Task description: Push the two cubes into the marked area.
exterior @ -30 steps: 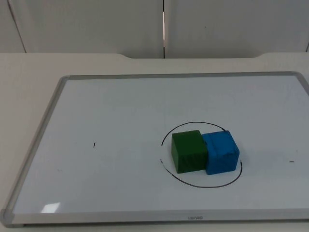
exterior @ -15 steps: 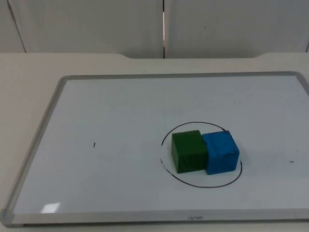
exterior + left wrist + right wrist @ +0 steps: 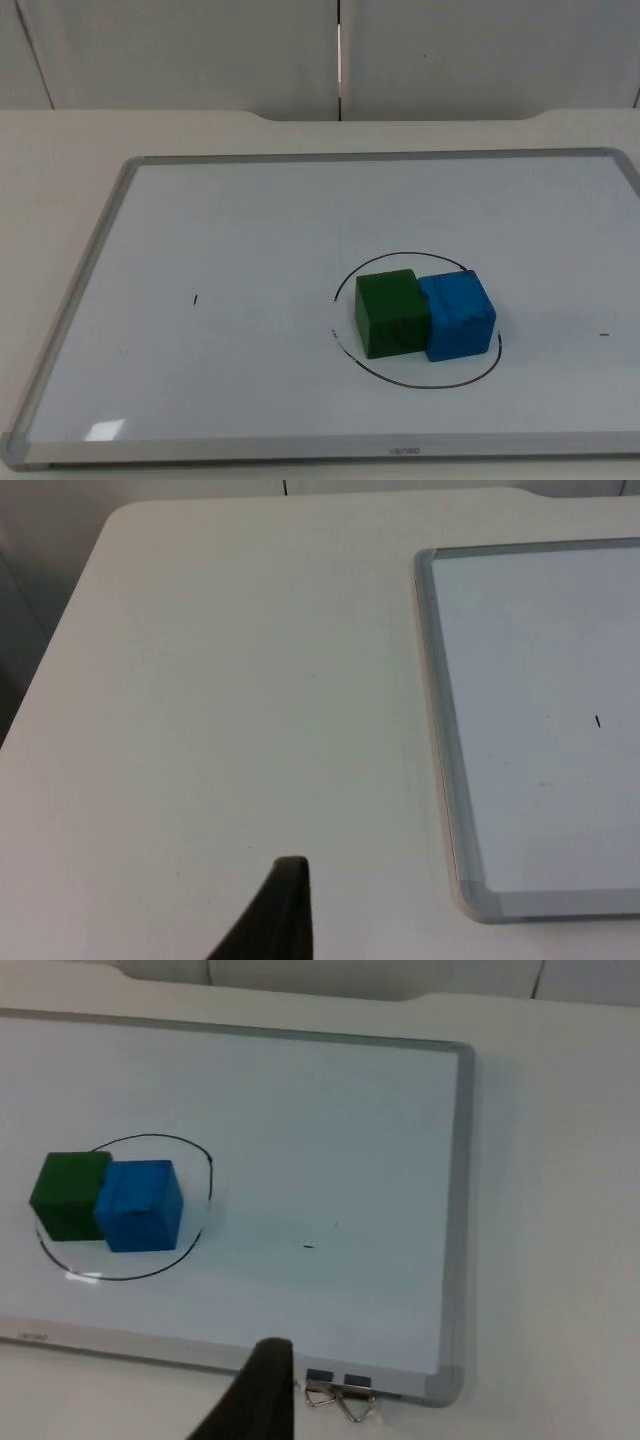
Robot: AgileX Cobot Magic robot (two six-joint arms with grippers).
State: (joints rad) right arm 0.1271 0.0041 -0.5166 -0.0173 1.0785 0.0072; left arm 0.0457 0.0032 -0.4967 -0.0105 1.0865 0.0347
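Cubes: green cube (image 3: 388, 314) and blue cube (image 3: 457, 315) sat touching inside the drawn circle (image 3: 417, 382) on the whiteboard (image 3: 250, 220), well ahead of the right gripper (image 3: 262, 1380). Judged done; the best step was to keep both arms clear and nudge nothing. Left gripper (image 3: 285, 905) waited over bare table (image 3: 220, 680) beside the board's edge. Finger opening: could not tell for either; nothing seen held.

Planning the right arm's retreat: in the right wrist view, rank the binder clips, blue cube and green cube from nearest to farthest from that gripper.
1. Binder clips, beside the right gripper's fingertip, at the whiteboard's edge.
2. Blue cube, inside the drawn circle.
3. Green cube, touching the blue cube's far side.
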